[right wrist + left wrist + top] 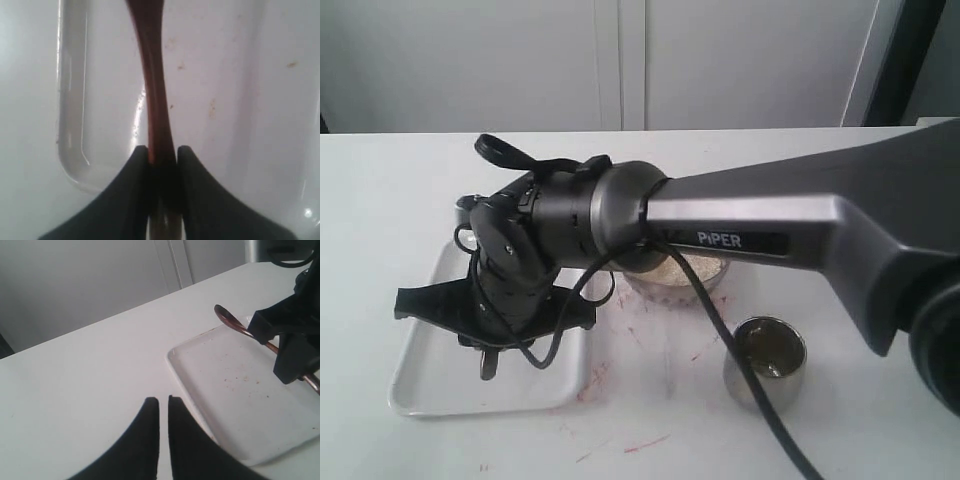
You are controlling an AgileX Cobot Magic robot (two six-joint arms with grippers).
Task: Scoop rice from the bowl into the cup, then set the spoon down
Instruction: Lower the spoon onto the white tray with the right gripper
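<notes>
spoon (155, 90) in wrist views, cup (775, 352) exterior only

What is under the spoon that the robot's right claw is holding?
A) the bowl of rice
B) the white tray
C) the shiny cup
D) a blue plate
B: the right claw pinches the spoon by its handle, and the white tray lies right beneath it, while the bowl and the cup stand off to the side.

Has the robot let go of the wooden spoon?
No, the right gripper is shut on the spoon, over the tray.
</notes>
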